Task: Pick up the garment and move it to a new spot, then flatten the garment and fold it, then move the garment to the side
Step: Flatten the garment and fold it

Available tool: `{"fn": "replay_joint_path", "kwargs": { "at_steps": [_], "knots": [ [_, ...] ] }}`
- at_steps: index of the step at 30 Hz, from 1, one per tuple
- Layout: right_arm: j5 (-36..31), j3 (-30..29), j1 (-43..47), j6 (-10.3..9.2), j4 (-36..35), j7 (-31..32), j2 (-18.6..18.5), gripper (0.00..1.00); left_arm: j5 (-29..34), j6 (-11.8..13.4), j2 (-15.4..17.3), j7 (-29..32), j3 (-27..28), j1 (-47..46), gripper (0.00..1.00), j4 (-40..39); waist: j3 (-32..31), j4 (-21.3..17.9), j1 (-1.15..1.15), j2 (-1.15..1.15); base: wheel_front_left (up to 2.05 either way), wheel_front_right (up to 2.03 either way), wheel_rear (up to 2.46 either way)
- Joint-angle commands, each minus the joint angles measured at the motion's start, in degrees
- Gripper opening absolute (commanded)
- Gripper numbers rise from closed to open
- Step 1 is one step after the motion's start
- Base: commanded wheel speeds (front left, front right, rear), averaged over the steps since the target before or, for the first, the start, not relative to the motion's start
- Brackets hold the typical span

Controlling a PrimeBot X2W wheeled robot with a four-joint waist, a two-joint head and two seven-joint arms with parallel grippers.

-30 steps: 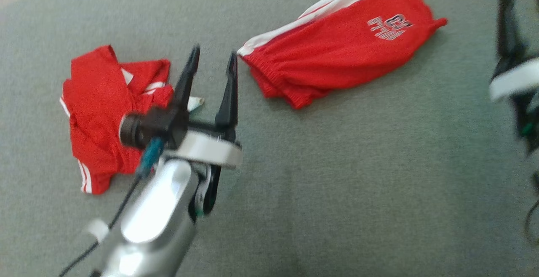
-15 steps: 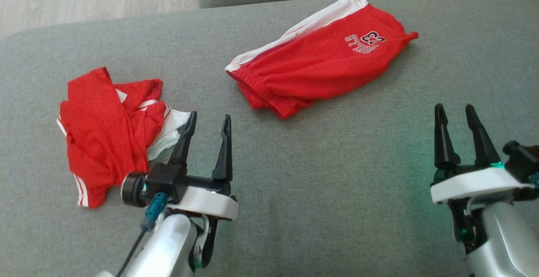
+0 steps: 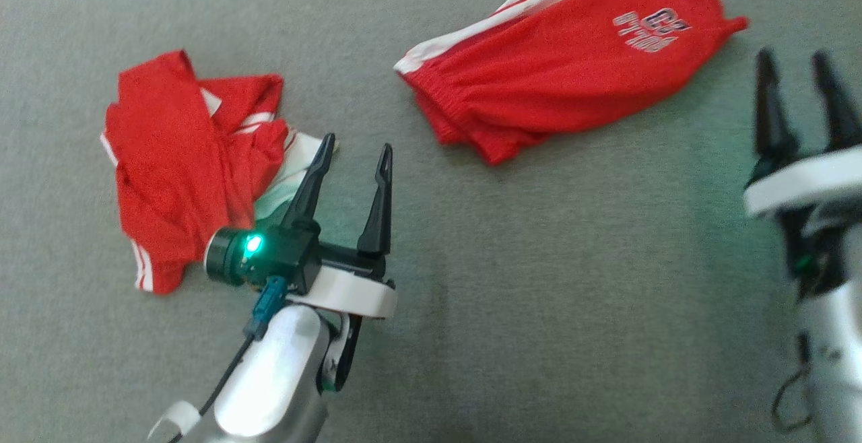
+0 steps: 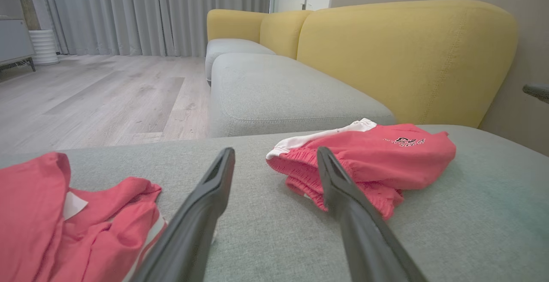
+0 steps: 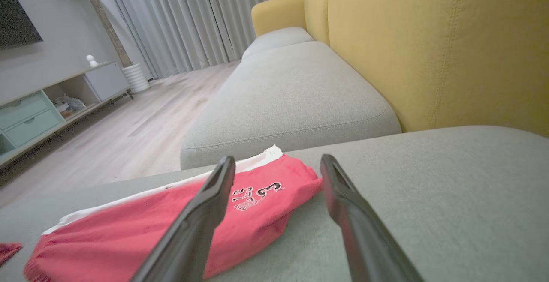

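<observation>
Left gripper point(image 3: 357, 143): I read jaws spread, empty, just right of the crumpled red garment point(image 3: 175, 160).
Right gripper point(image 3: 791, 57): jaws spread, empty, beside the folded red shorts point(image 3: 572, 73).
Garments: both lie on the grey cushion point(image 3: 539, 295), well apart.

A grey fabric sofa seat point(image 3: 539, 308) carries two pieces of clothing, well apart. Toward its left lies a crumpled red garment point(image 3: 168, 160) with white stripes, bunched and uneven. Farther back and to the right lie red shorts point(image 3: 572, 66) — folded fairly flat, with a white side band and printed lettering showing.
</observation>
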Motion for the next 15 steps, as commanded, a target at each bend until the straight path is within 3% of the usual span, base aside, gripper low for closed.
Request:
{"fn": "replay_joint_path", "kwargs": {
  "at_steps": [1, 8, 15],
  "knots": [
    [0.3, 0.3, -2.5, -0.04, -1.0, 0.7, -1.5, 1.00, 0.3, -0.3, 0.2, -0.3, 1.5, -2.1, 1.00, -1.5, 2.4, 2.3, -0.01, 0.00, 0.00, 0.00, 0.00],
    [0.3, -4.6, -14.9, -0.04, 13.1, 8.0, -7.0, 1.00, -0.4, -0.1, -0.3, -0.3, 0.0, -4.5, 1.00, -2.6, 6.3, 6.7, -0.01, 0.00, 0.00, 0.00, 0.00],
    [0.2, -0.7, -23.4, -0.04, 25.2, 13.3, -12.7, 1.00, -1.8, 2.4, -0.3, -0.3, -3.4, -6.7, 1.00, -4.1, 9.8, 10.1, -0.01, 0.00, 0.00, 0.00, 0.00]
  ]
}}
